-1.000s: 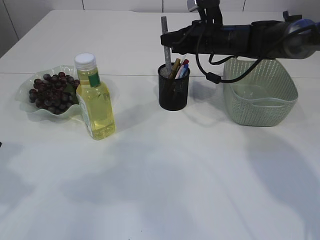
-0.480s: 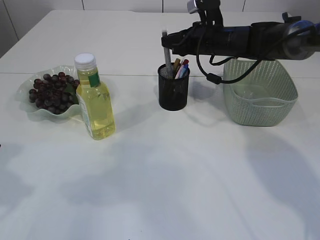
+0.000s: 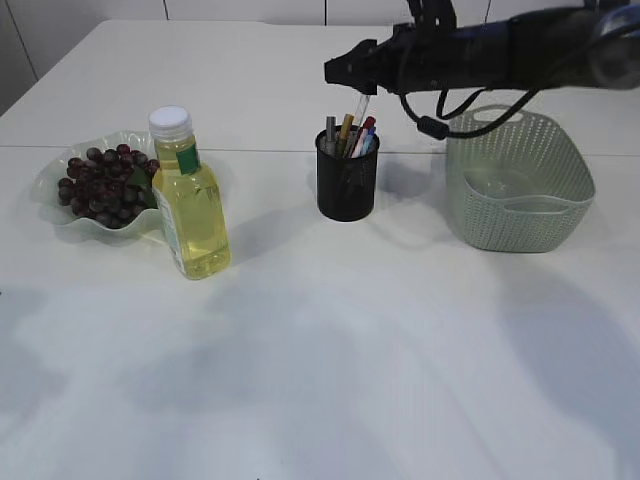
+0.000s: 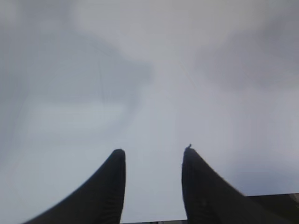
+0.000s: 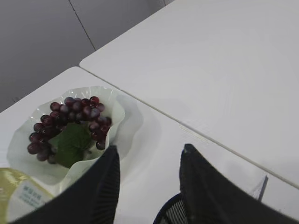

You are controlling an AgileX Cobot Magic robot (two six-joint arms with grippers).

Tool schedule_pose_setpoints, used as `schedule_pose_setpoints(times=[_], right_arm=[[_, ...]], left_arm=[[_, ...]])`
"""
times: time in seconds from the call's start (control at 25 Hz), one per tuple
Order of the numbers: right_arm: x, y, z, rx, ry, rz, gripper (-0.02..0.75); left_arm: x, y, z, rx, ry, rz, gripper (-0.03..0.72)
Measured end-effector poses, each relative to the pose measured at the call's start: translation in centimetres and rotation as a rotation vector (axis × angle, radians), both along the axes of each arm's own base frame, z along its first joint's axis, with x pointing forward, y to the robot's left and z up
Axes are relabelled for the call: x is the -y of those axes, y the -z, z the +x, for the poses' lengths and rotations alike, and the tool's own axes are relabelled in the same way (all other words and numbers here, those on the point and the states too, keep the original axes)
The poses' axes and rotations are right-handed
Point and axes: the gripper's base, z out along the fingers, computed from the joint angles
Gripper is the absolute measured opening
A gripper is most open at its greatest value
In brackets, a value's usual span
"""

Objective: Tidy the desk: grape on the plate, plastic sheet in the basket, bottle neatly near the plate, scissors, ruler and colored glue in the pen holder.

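Only the exterior view shows the basket [image 3: 520, 185] toward the table's [image 3: 400, 350] far right edge. The right gripper [image 5: 149, 158], fingers spread and empty, looks onto grapes [image 5: 70, 121]. The left gripper [image 4: 153, 156], fingers apart, sees bare tabletop.

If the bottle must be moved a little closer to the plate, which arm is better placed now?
Probably the left: the bottle stands on the left side, beside the plate. The right gripper hangs open above the pen holder, farther away.
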Motion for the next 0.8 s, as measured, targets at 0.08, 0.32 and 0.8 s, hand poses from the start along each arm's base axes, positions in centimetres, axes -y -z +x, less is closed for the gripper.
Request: schedule_pose_setpoints(times=[0.08, 0.32, 0.8], right_arm=[[0.2, -2.0, -0.9, -0.064, 0.006, -0.026, 0.347], [2.0, -7.5, -5.3, -0.341, 0.079, -0.201, 0.347], [7.4, -12.6, -12.8, -0.624, 0.406, -0.603, 0.347]], left_arm=[[0.0, 0.0, 0.0, -0.004, -0.001, -0.001, 0.290], [0.0, 0.0, 0.0, 0.000, 0.002, 0.006, 0.289], [0.2, -0.4, 1.0, 0.124, 0.018, -0.021, 0.289]])
